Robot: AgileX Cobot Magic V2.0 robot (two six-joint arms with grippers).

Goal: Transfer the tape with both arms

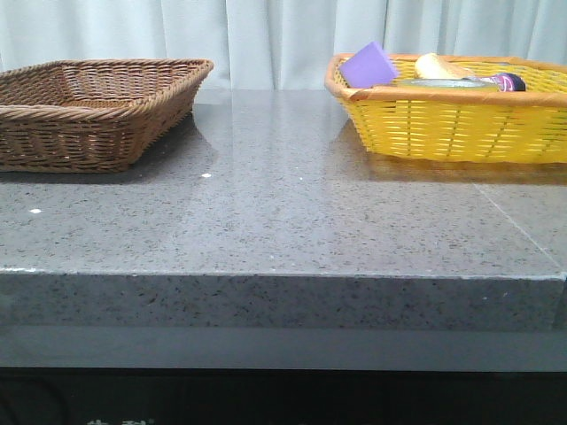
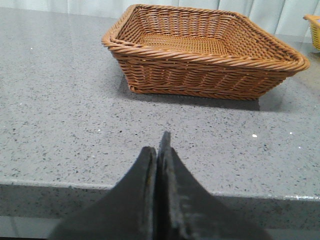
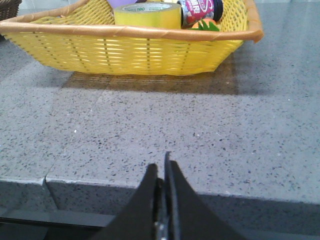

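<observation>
The tape (image 3: 147, 15), a yellow roll with a white core ring and green lettering, lies flat inside the yellow basket (image 3: 125, 47); in the front view only its top edge (image 1: 443, 83) shows above the basket rim (image 1: 425, 96). My right gripper (image 3: 162, 170) is shut and empty, in front of the table's near edge, well short of the basket. My left gripper (image 2: 159, 147) is shut and empty near the table's near edge, short of the brown wicker basket (image 2: 200, 55). Neither gripper shows in the front view.
The brown wicker basket (image 1: 89, 106) stands at the back left with nothing in it. The yellow basket at the back right also holds a purple block (image 1: 368, 65), a pale yellow lump (image 1: 440, 65) and a dark jar (image 3: 200, 10). The grey speckled table (image 1: 283, 212) lies between.
</observation>
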